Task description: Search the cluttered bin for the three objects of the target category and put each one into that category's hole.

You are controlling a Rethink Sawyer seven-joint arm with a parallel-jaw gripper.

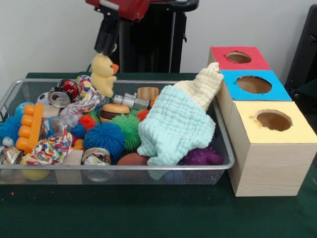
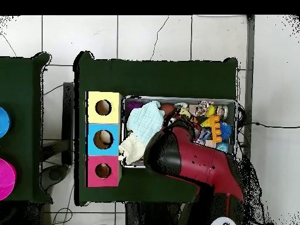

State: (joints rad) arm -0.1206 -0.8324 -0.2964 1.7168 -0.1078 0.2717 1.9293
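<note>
Bin (image 1: 225, 163) of wire mesh brims with toys; tool (image 1: 105, 37) grip state unclear.

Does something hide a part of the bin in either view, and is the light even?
Overhead view: the red arm covers the middle of the bin, hiding what lies there. Front view: the arm is above the bin; only the cloth hides some contents; the light is even, without hard shadows.

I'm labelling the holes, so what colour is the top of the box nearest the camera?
Yellow top on the box, clearest in the front view.
</note>
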